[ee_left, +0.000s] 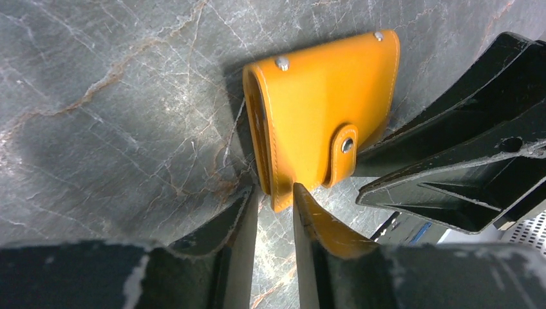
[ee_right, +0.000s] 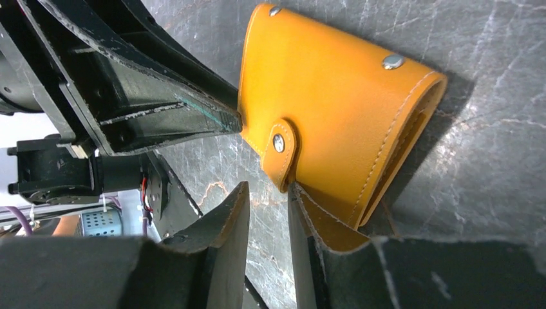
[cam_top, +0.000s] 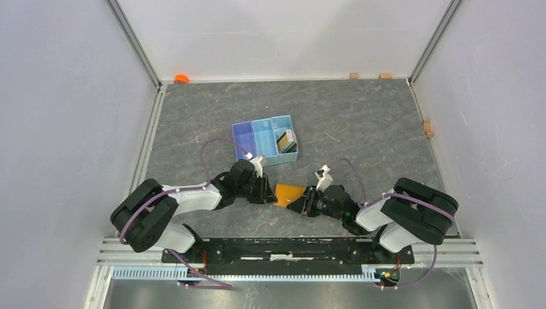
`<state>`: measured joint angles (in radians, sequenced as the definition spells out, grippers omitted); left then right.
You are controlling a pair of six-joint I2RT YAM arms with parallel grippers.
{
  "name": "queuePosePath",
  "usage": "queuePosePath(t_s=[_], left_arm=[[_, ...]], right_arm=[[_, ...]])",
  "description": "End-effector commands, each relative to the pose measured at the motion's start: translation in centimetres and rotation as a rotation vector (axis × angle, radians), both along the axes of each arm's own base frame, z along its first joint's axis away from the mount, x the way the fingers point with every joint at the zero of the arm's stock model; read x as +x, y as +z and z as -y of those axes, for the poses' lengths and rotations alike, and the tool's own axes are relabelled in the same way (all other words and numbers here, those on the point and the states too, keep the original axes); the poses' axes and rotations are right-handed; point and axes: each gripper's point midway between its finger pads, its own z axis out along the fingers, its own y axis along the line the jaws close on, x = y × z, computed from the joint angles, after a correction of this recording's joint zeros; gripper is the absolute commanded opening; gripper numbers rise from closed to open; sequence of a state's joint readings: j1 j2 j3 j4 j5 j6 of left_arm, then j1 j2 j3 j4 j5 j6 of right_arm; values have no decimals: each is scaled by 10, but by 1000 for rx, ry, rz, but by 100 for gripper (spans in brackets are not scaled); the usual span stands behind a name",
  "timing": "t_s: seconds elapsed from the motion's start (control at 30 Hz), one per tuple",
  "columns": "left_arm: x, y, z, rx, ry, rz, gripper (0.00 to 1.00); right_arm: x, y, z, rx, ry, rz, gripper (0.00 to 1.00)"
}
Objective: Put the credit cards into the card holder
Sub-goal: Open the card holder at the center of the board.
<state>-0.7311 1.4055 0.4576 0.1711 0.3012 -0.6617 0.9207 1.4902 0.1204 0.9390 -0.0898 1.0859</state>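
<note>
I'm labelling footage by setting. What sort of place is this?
Probably a lab robot test cell: plain white walls on aluminium framing enclose a grey stone-patterned table, with the left arm and right arm bolted to a rail.

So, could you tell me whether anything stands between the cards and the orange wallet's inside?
Yes: the orange-tan leather wallet lies folded shut, its clasp tab snapped, so its cover blocks the pockets. The thin mixed-colour cards sit in the right compartment of the blue plastic tray.

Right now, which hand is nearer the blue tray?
Left. The left hand is just on the near side of the blue tray; the right hand sits farther off, on the other side of the card holder.
</note>
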Motion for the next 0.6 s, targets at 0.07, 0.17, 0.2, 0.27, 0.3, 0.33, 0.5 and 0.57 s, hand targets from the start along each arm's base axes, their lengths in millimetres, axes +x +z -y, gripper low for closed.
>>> queuePosePath(t_s=[0.07,0.17,0.2,0.27,0.3,0.33,0.5,0.57], left_arm=[[-3,-10,1,34,-50,8,24],[-4,-14,-1,48,-54,4,17],[-4,-14,-1,49,-56,6,14],[-4,-15,-2,55,-55,7,12],[-4,-14,-2,55,-55,10,11],[-3,-13,-2,54,-53,12,11],[1,7,-2,28,-35,54,31],[4,16,-1,24,-29,69,42]], right_arm=[[17,4,-11,11,-36,29,32],[25,1,-8,-11,-70,46,32],[26,1,-8,-14,-75,47,32],[33,0,-3,-31,-115,59,32],[33,0,-2,-36,-122,59,32],[33,1,-1,-35,-124,63,32],[27,3,7,-68,-109,75,35],[26,8,11,-71,-106,89,36]])
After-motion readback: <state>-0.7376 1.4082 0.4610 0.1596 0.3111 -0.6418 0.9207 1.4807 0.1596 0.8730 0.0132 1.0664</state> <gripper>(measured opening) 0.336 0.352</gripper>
